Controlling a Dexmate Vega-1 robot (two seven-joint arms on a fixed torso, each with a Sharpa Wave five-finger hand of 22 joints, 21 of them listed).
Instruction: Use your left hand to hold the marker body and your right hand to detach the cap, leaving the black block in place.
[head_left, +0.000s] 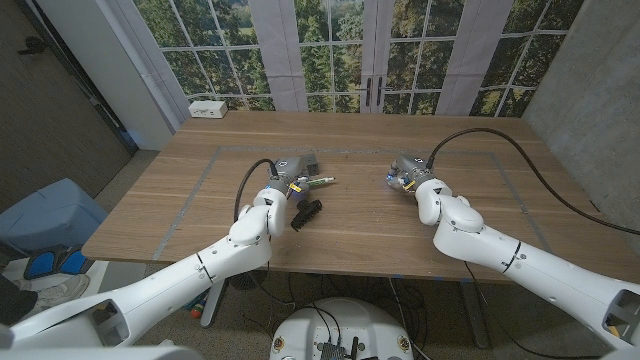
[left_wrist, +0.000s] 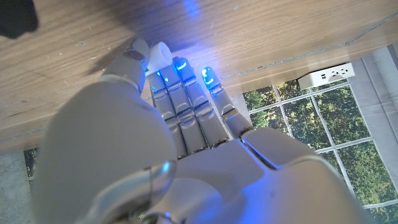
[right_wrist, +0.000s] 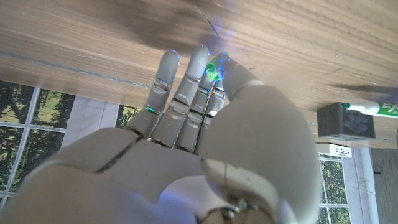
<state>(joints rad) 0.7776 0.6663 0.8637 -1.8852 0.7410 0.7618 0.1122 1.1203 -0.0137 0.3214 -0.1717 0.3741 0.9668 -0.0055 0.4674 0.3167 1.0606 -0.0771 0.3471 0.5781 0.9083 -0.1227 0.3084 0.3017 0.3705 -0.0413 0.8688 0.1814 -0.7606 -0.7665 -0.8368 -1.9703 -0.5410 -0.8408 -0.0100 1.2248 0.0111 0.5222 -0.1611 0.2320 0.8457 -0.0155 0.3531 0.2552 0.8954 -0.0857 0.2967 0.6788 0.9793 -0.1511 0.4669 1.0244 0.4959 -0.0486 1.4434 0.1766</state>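
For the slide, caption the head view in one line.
Left hand holds the marker beside the black block; right hand waits apart on the wooden table.

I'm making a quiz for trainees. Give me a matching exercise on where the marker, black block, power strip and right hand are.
Things:
1 marker
2 black block
3 power strip
4 right hand

Places:
A at the table's far edge
B held by the left hand
C right of the marker, apart from it
D lying beside the left hand

Pairs: 1-B, 2-D, 3-A, 4-C
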